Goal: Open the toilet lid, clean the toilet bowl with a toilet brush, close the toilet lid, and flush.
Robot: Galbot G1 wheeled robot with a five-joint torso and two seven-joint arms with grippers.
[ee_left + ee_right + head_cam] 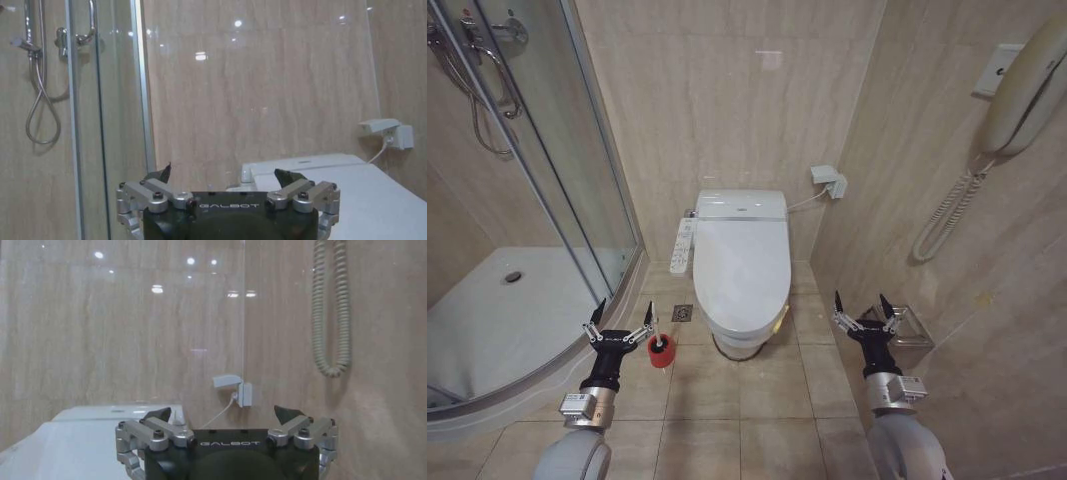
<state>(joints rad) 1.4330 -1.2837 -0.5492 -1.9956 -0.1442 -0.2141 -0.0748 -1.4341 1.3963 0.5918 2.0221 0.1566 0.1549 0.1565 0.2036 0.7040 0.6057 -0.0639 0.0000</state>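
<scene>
Toilet lid (743,262), frame centre: smooth glossy white plastic. Control panel (682,246) at its left: white plastic, matt. Brush holder (661,352), lower left: red plastic cup. Wall tiles (717,110): polished beige stone look, glossy, light spots reflected. Floor tiles (737,400): same beige, duller sheen. Shower screen (517,170), upper left: clear glass, metal frame; hose chromed metal. Handset cord (947,215), right: coiled cream plastic. Left gripper (621,325), right gripper (864,315): silver metal links, black body, dark jaws.
</scene>
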